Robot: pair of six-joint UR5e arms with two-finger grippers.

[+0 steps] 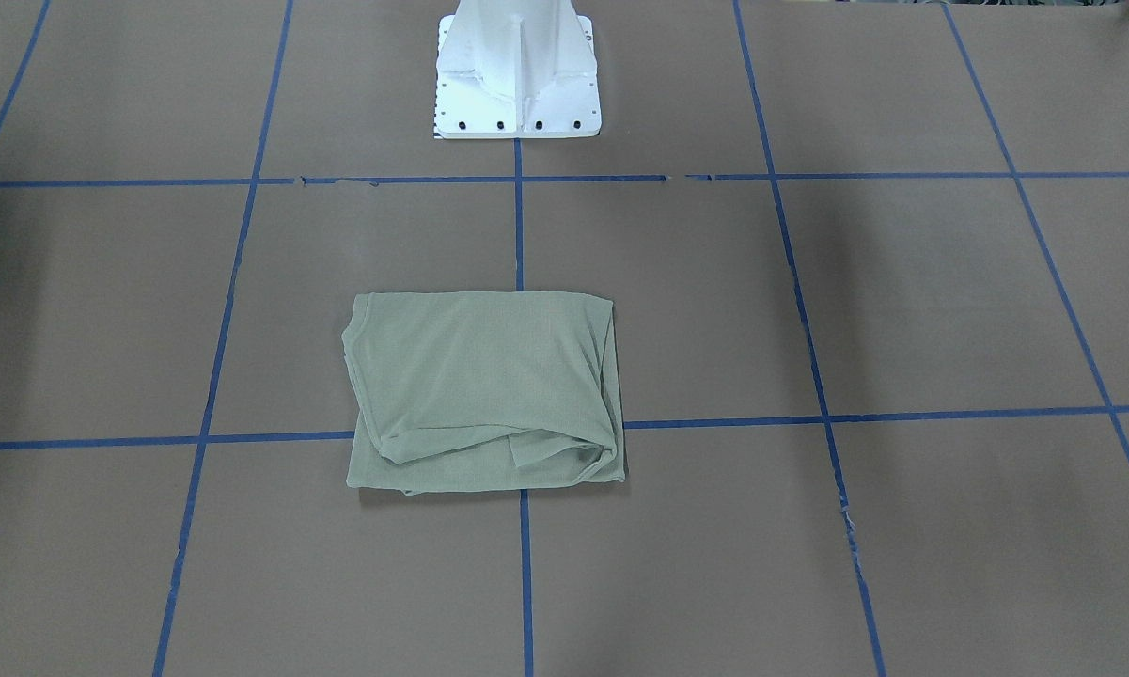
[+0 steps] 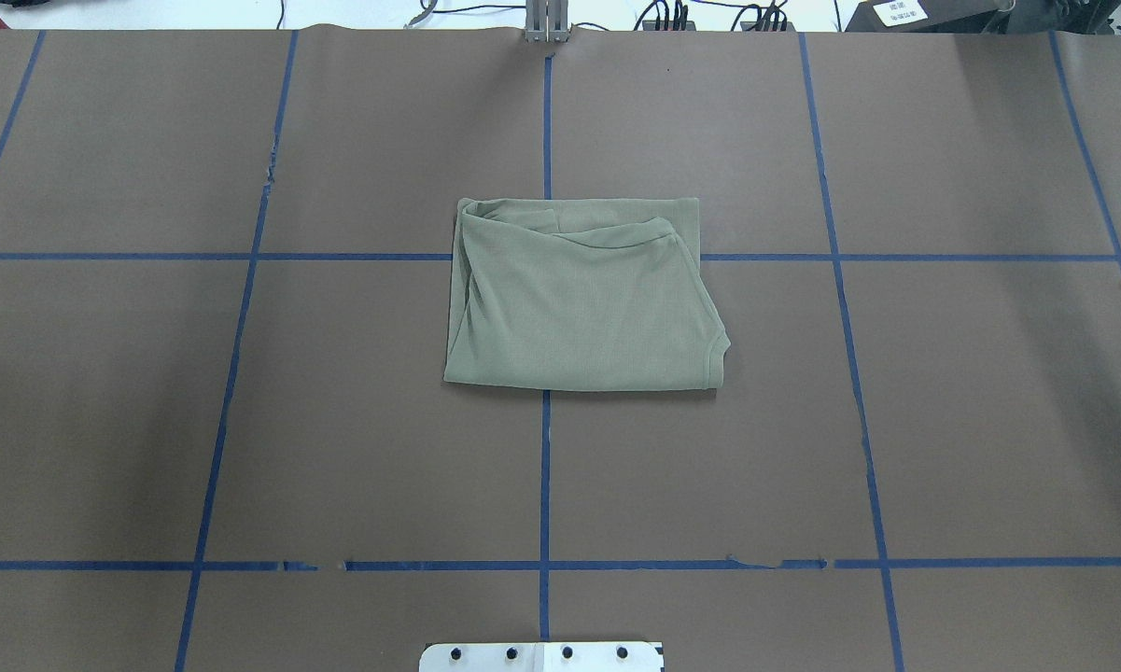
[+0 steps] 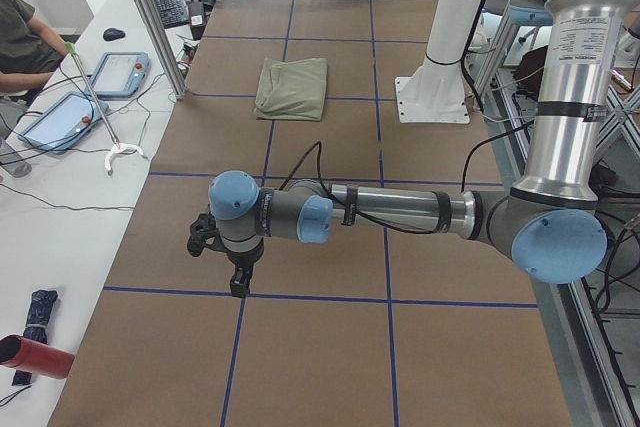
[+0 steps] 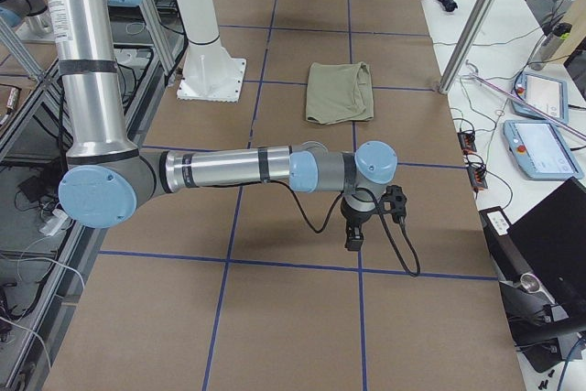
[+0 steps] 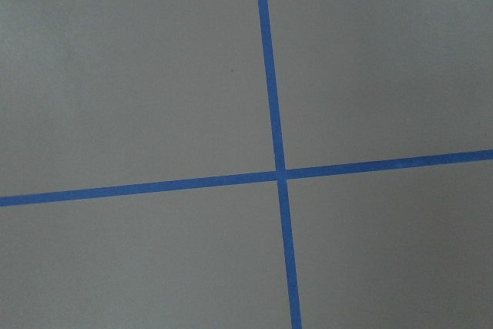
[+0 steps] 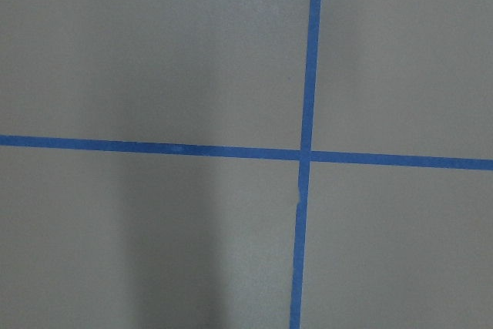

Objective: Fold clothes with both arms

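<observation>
Sage-green knit shirt [image 2: 583, 299], a soft folded rectangle on the brown-papered desk [image 2: 896, 420], lies between and well apart from left gripper [image 3: 238, 282] and right gripper [image 4: 355, 237] (open or closed: cannot tell); judged light, limp, layers slip-prone, so pinch all layers at two corners.

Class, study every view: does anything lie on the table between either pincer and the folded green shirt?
Nothing visible does. Only brown table paper crossed by blue tape lines lies between the left pincer, the right pincer and the shirt.

The shirt [image 2: 579, 299] lies on the table [image 2: 896, 420] before the pedestal [image 1: 517, 75].
</observation>
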